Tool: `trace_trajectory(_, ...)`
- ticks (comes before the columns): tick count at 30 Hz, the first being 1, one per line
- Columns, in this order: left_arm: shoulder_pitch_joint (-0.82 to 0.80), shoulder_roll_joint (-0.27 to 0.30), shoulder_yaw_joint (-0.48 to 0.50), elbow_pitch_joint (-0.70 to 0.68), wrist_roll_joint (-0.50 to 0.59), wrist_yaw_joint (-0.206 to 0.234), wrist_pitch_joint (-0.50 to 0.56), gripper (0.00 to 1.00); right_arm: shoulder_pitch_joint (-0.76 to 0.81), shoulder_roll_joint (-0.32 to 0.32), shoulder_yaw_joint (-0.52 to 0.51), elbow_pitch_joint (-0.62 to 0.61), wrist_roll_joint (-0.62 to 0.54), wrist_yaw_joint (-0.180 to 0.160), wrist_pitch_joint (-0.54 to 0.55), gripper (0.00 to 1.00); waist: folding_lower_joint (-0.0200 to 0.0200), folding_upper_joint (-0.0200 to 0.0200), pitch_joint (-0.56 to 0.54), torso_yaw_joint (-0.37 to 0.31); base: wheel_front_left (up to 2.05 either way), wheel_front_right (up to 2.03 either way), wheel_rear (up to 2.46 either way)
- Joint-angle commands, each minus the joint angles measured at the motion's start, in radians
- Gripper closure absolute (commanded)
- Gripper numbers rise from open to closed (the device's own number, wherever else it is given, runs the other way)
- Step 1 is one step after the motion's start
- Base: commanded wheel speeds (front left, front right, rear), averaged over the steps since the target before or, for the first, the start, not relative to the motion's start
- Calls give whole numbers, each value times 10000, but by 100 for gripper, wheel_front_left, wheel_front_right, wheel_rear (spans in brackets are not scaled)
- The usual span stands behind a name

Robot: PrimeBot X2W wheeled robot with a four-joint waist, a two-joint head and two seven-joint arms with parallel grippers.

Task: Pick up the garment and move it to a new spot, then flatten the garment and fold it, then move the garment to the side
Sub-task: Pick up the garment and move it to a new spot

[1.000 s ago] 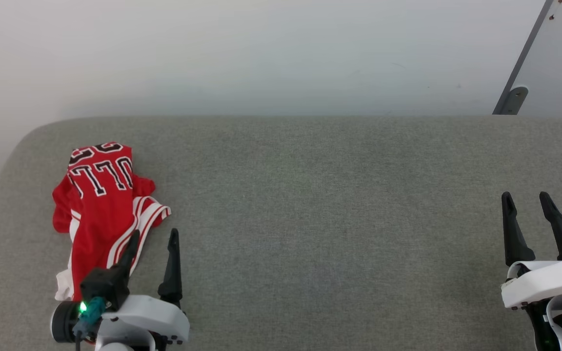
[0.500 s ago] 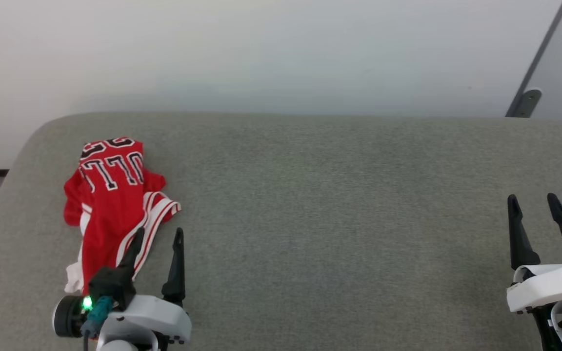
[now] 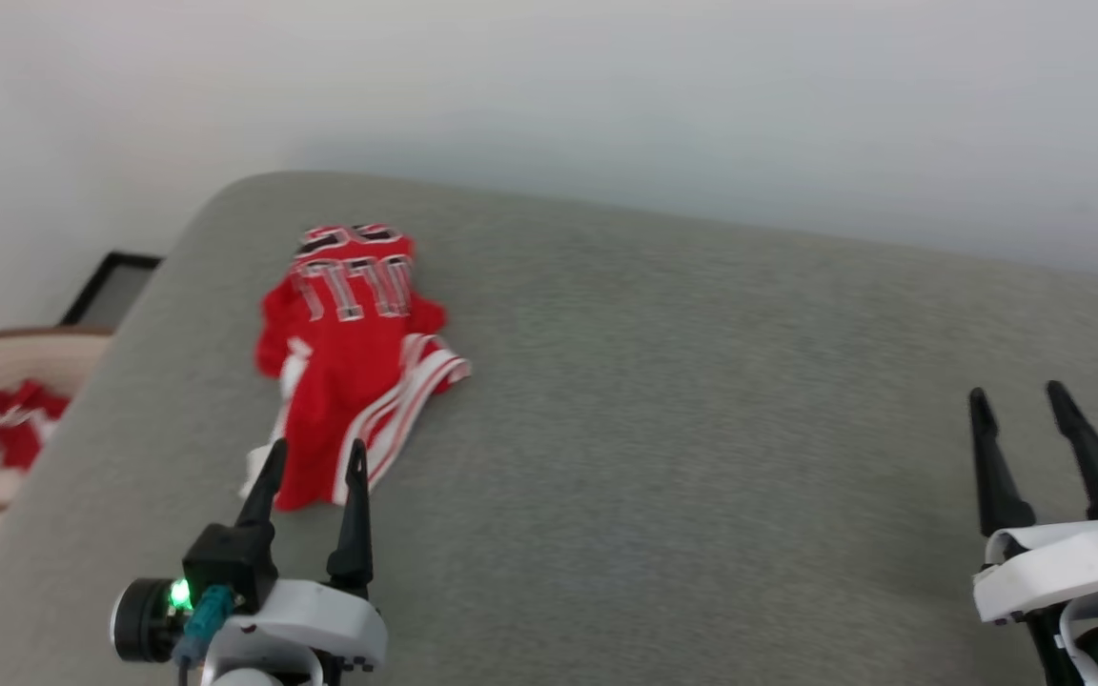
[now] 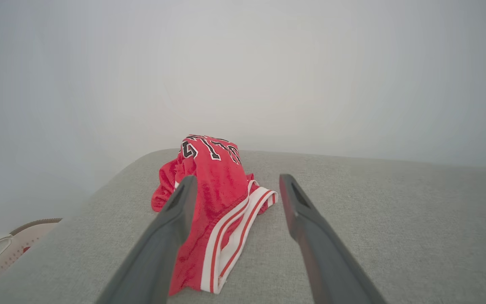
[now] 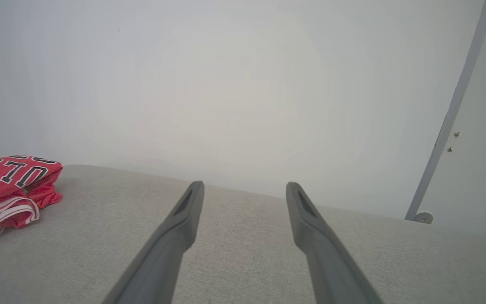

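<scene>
- The left gripper (image 3: 316,448) is at the near left of the grey cloth surface (image 3: 701,429). Its two dark fingers are spread wide apart and hold nothing.
- The right gripper (image 3: 1015,391) is at the near right, well apart from the left one. Its fingers are spread wide too, with nothing between them. They point over bare grey cloth.
- The garment (image 3: 344,381) lies in a crumpled heap by the left edge of the surface. It runs from just in front of the left gripper's tips back toward the far left corner.
- Its near end sits well below the left gripper's tips. They do not touch it.
- It is red, with a band of white and red stripes along its right side. Black letters with white edges show at its far end.
- Past the left edge sits a pale basket (image 3: 25,345) with something red inside.
- A plain pale wall (image 3: 606,95) stands behind the far edge.
</scene>
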Motion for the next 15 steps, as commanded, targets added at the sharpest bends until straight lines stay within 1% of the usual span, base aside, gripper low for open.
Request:
trace_trajectory(1,113,-28,19,-49,6,58,-5,0,-51,19,66,2,-23,-14,-49,0,0,-1,25,937,0,0,0)
trace_trajectory(11,541,-121,50,-221,-164,257,-5,0,-10,21,680,123,7,-14,-49,0,0,-1,-51,2910,0,0,0)
trace_trajectory(15,801,-135,332,-617,-391,531,-5,0,-428,5,1303,192,87,-14,-50,0,0,-1,206,3095,0,0,0)
